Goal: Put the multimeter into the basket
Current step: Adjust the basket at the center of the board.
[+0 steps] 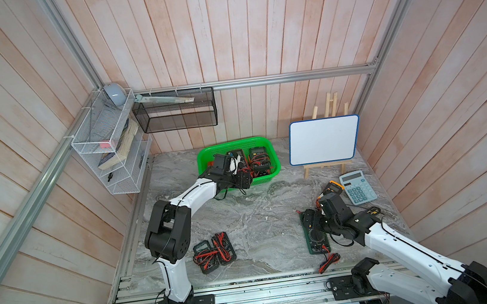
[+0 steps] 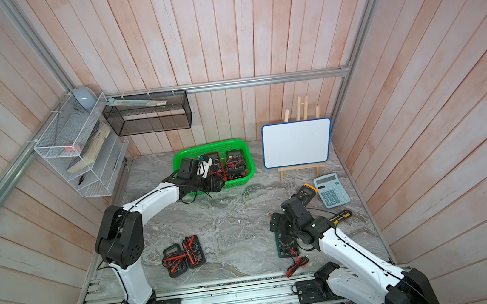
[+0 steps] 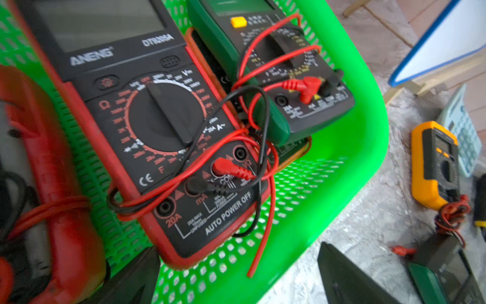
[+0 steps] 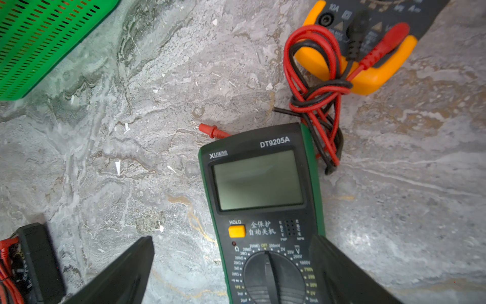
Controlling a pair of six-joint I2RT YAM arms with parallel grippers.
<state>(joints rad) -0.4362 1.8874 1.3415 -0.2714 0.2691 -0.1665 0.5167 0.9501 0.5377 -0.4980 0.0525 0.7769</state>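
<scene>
Hovering spread wide and empty, the right claw (image 4: 231, 238) sits over the green DT9205A multimeter (image 4: 259, 184), flat on the bench (image 4: 131, 131), well apart from the green basket (image 1: 235, 142). The left claw (image 3: 238, 250), equally wide and empty, hangs over that basket, where an ANENG multimeter (image 3: 157, 118) lies. Step: pick-up approach; next likely needs centring, lowering, closing.

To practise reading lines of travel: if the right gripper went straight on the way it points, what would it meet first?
Most likely the green multimeter, lying right ahead of the open right gripper; how near is unclear.
</scene>
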